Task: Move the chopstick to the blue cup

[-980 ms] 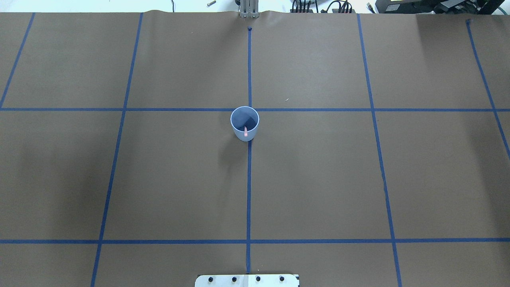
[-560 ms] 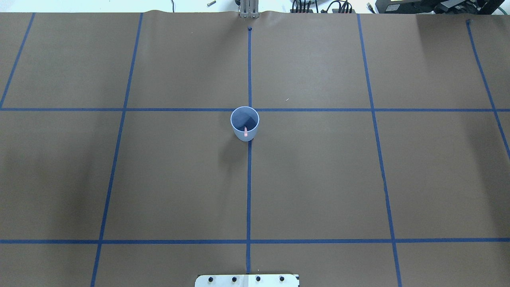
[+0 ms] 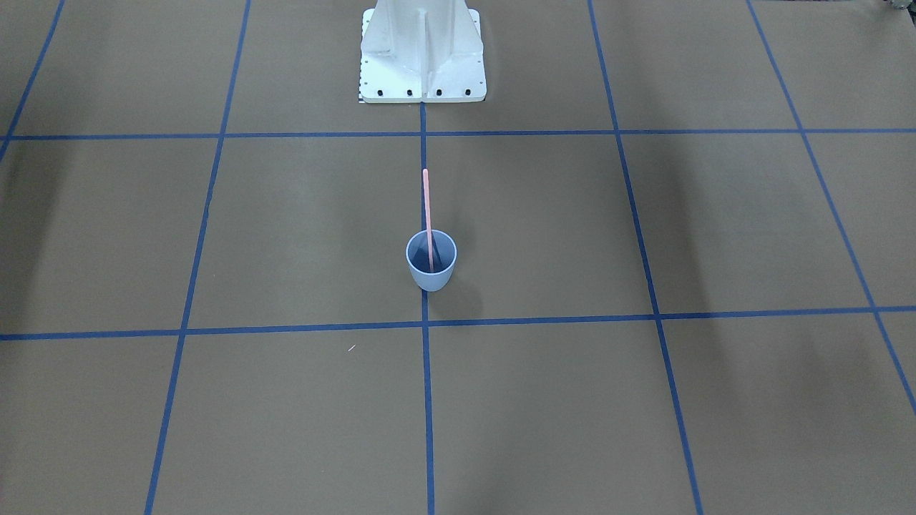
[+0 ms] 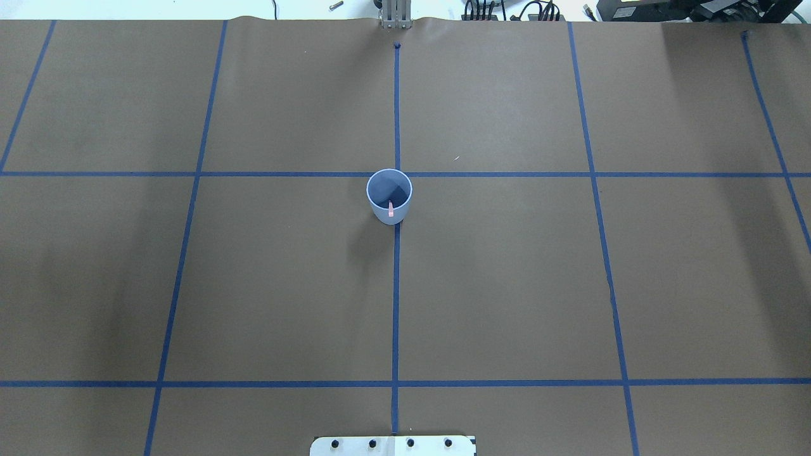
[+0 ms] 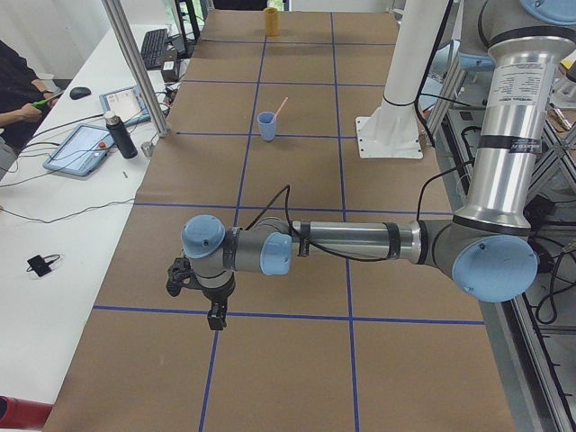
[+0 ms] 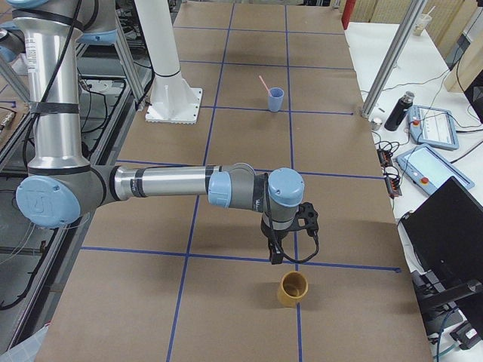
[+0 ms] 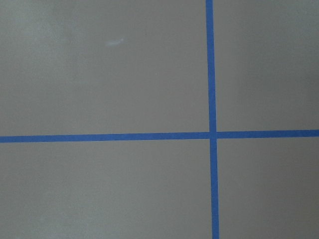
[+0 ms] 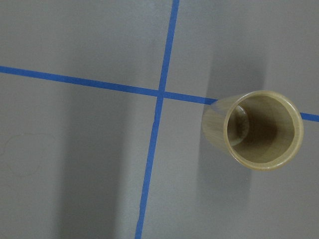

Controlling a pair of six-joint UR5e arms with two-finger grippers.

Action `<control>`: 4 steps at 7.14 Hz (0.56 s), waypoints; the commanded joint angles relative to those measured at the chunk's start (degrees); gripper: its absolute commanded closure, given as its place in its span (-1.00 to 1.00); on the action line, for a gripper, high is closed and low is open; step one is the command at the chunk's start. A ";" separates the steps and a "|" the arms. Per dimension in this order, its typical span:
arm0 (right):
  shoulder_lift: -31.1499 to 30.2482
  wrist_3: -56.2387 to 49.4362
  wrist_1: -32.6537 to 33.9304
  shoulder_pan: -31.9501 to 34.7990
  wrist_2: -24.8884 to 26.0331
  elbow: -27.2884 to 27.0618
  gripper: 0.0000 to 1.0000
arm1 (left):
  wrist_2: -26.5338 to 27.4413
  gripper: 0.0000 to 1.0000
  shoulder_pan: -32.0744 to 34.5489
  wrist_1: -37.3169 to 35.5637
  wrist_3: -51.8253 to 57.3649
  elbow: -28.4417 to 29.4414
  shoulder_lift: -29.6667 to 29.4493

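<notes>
The blue cup (image 3: 431, 277) (image 4: 384, 215) (image 5: 266, 127) (image 6: 276, 100) stands upright at the table's middle, on a blue tape crossing. The pink chopstick (image 3: 426, 207) (image 4: 391, 211) (image 5: 281, 105) (image 6: 264, 83) stands in it and leans over the rim toward the robot's base. Far from the cup, my left gripper (image 5: 216, 315) hangs well above the table's left end. My right gripper (image 6: 275, 256) hangs over the right end. Both show only in the side views, so I cannot tell whether they are open or shut. Neither wrist view shows fingers.
A tan cup (image 6: 293, 288) (image 8: 261, 129) stands upright just below my right gripper, near a tape crossing. The white robot base (image 3: 422, 50) is at the table's edge. A side table with tablets (image 5: 85, 148), a bottle (image 5: 119, 137) and a person's arm (image 5: 18, 85) runs along the far side.
</notes>
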State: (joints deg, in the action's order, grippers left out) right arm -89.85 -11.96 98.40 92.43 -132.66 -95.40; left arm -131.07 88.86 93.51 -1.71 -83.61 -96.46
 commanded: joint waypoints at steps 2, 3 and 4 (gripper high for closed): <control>0.11 0.19 0.48 -0.14 1.00 -0.14 -1.00 | -0.06 -0.97 0.00 -0.09 -0.04 -0.24 -0.13; 0.11 0.19 0.57 -0.14 1.00 -0.40 -1.00 | -0.06 -0.97 0.00 -0.09 -0.13 -0.24 -0.13; 0.11 0.19 0.57 -0.14 1.00 -0.31 -1.00 | -0.06 -0.97 0.00 -0.09 -0.04 -0.24 -0.13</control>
State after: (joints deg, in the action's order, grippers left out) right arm -89.72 -11.79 98.92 92.31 -131.67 -95.69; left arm -131.13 88.86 93.43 -1.79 -83.82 -96.59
